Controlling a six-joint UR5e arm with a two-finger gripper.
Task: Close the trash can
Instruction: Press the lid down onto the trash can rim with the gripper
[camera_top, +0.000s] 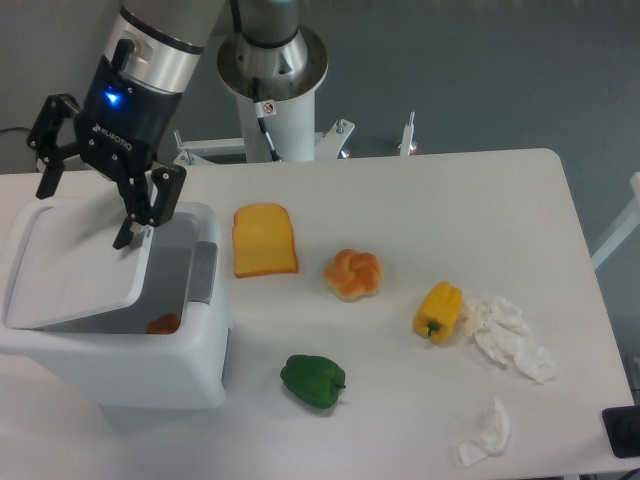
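The white trash can (150, 375) stands at the table's front left. Its lid (70, 270) is hinged on the left and tilted partway down over the opening, leaving a gap along the right side. A grey latch tab (203, 272) sits on the right rim, and a small orange item (163, 323) shows inside. My gripper (85, 213) is open just above the lid. Its right fingertip (127, 236) is at the lid's free right edge, and the left finger hangs over the lid's far left corner.
To the right of the bin on the table lie a slice of bread (265, 240), a bun (352, 274), a green pepper (313, 381), a yellow pepper (438, 312) and crumpled tissues (510, 335). The robot's base (272, 90) stands behind the table.
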